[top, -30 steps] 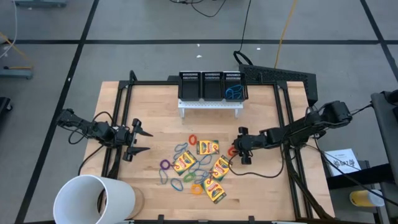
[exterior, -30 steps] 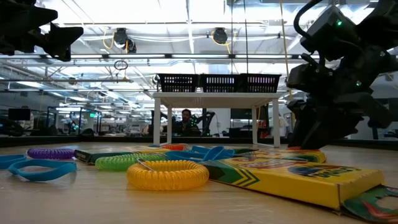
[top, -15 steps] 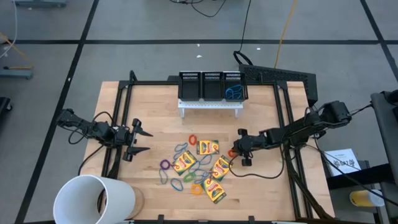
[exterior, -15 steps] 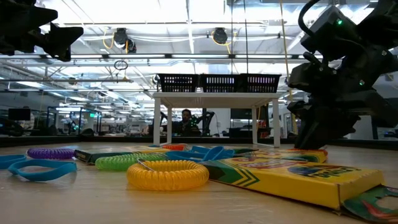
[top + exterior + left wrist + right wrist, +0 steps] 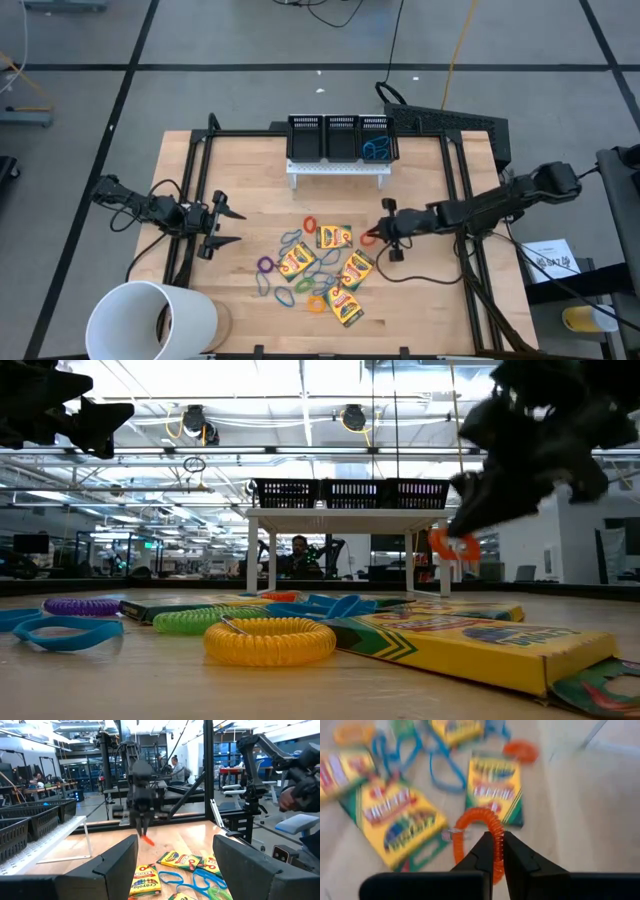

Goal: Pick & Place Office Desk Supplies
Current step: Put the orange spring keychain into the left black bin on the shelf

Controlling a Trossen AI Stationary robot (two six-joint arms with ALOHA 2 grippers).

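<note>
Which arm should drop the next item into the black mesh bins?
Right. The right gripper is already shut on an orange coiled rubber-band loop, lifted off the table near the black mesh bins. The left gripper waits open and empty at the table's left side.

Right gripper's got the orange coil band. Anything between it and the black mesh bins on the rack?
Nothing visible. The right gripper holds the orange coil band lifted off the table; only bare wood lies between it and the black mesh bins on the white rack.

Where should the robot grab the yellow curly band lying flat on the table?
Probably from straight above, pinching one side of the ring. The yellow coil band lies flat, so one finger could go inside its open middle and one outside. Its side away from the crayon box looks freer.
</note>
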